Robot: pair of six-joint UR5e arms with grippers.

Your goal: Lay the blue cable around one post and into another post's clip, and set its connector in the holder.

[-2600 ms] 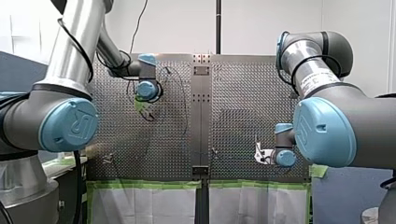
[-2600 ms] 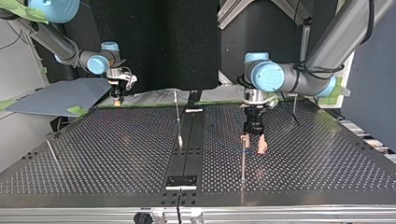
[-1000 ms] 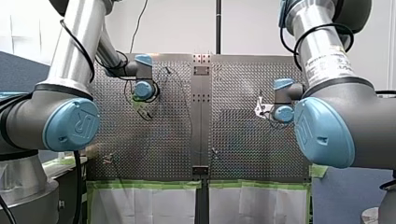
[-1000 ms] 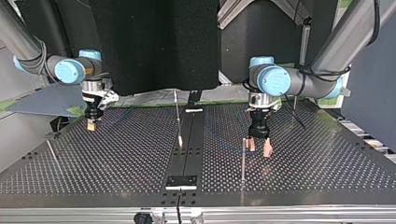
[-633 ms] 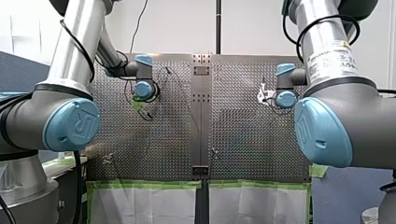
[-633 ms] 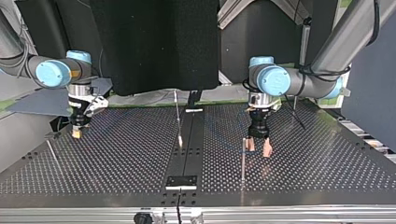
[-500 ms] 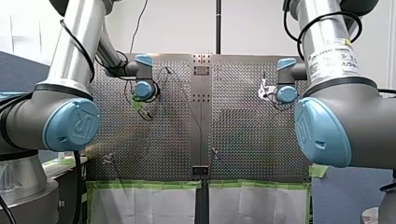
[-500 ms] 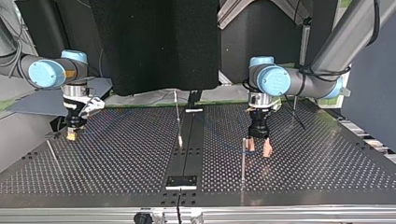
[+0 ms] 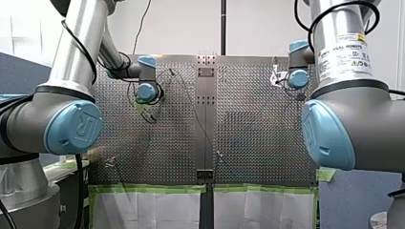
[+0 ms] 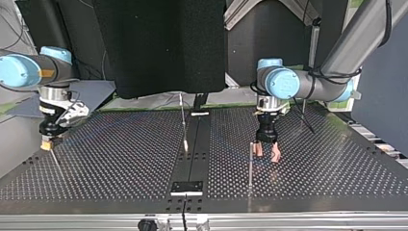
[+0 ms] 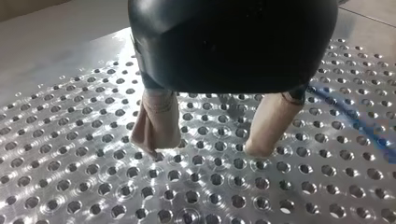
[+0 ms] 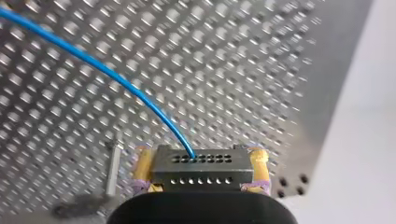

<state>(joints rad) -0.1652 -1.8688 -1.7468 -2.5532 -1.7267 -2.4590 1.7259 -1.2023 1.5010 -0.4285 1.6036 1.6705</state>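
My right gripper [image 12: 201, 173] is shut on the black connector [image 12: 201, 164], its yellow pads [image 12: 142, 169] against the connector's two ends. The blue cable [image 12: 116, 79] leaves the connector's face and arcs away over the perforated plate. In the top view this gripper [image 10: 46, 143] hangs at the far left, just above a thin post [image 10: 54, 158]. My left gripper [image 10: 267, 153] stands open over the plate right of the middle, beside a tall post [image 10: 250, 163]. Nothing lies between its beige pads [image 11: 156, 123]. A stretch of blue cable [image 11: 369, 133] runs beside it.
A leaning post [image 10: 183, 120] and a flat holder plate [image 10: 187, 187] stand on the dark centre strip. Another post [image 10: 303, 108] rises at the back right of the top view. The plate's side edge [image 12: 327, 116] is close to my right gripper.
My right arm has carried the connector toward the top view's left edge and nearer that camera, upward in the front view. My left gripper has stayed open by the tall post.
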